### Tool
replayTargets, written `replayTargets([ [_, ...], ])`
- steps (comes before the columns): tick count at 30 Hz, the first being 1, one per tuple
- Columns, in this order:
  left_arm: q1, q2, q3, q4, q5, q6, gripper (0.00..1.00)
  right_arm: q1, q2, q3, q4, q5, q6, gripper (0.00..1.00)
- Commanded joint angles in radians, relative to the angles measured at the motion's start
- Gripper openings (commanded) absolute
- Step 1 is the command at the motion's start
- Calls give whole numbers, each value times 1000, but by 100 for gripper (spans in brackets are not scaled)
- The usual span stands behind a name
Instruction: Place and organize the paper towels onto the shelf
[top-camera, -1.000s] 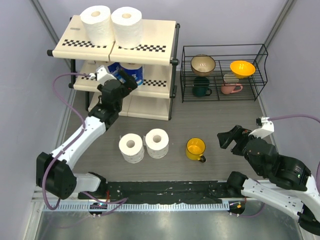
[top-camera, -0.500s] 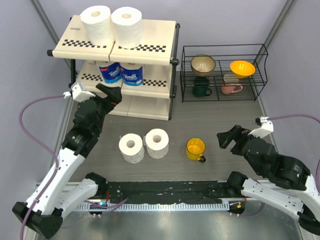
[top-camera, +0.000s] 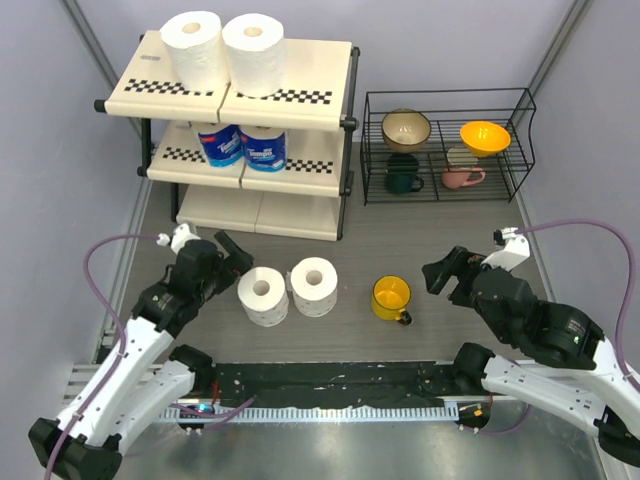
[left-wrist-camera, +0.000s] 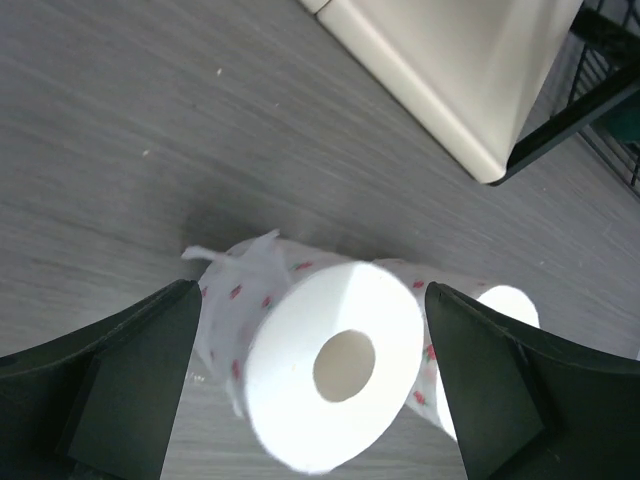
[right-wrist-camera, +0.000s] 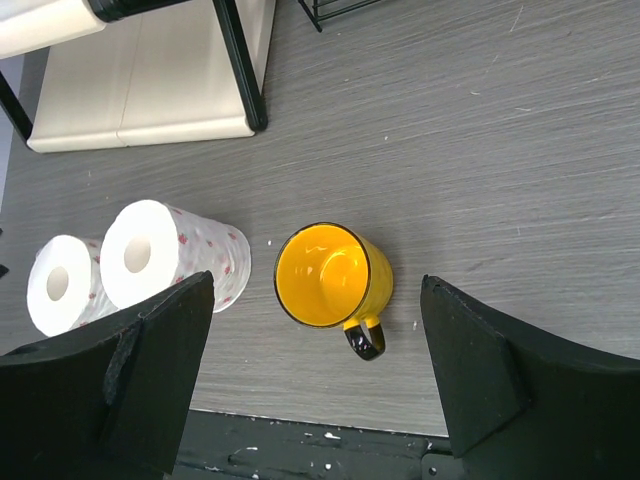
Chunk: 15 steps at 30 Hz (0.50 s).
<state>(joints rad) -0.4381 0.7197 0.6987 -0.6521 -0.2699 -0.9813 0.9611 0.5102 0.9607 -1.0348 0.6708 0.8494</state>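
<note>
Toward the near edge of the table (top-camera: 420, 225), the left gripper (top-camera: 234, 257) stood wide open and empty beside two bare rolls (top-camera: 314, 286); the right gripper (top-camera: 441, 272) hung open, empty too. Farther back the shelf (top-camera: 300, 97) held four rolls (top-camera: 254, 45), so a fifth pickup seemed in hand, which would call for straddling the left roll (top-camera: 263, 295) and closing.

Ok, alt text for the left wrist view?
The open left gripper hovers over a white red-speckled paper towel roll on the grey wood-grain table, its hollow core facing the camera between the dark fingers. A second white roll sits beside it; a corner of the cream plastic shelf shows top right.
</note>
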Motion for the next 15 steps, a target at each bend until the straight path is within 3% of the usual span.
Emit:
replayTargets([
  [1, -4, -74, -19, -102, 23, -80, 100, 4, 10, -14, 56, 6, 25, 90],
  [15, -13, -37, -30, -176, 74, -49, 100, 4, 10, -39, 78, -13, 30, 89],
])
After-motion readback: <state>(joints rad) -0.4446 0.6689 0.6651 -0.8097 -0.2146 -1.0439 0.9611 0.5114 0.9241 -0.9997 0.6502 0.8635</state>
